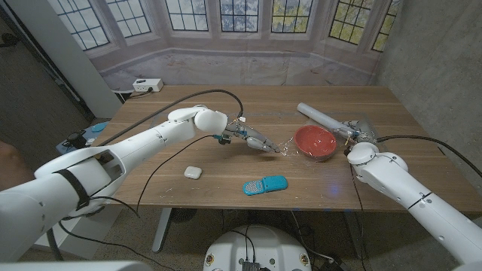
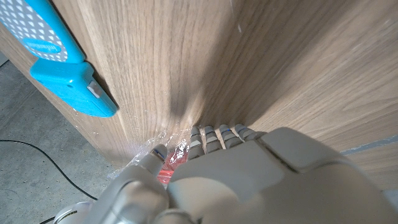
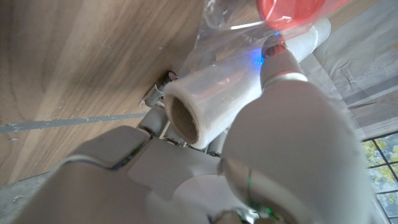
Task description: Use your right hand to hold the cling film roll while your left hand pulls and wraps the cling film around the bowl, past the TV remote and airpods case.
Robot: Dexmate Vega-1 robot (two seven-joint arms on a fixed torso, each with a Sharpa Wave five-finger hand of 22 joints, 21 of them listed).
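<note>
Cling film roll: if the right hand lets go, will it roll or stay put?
Probably rolls: the cling film roll is a smooth cylinder on a hollow core. The right hand grips one end. The film stretched toward the left hand would likely tug it.

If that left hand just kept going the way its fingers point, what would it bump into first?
Most likely the red bowl. The left hand points across the wooden table toward it, open, with a sheet of clear cling film stretched between them. Height above the table is unclear.

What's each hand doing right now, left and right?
Left hand: is open near the cling film edge beside the bowl.
Right hand: grips the cling film roll.
</note>
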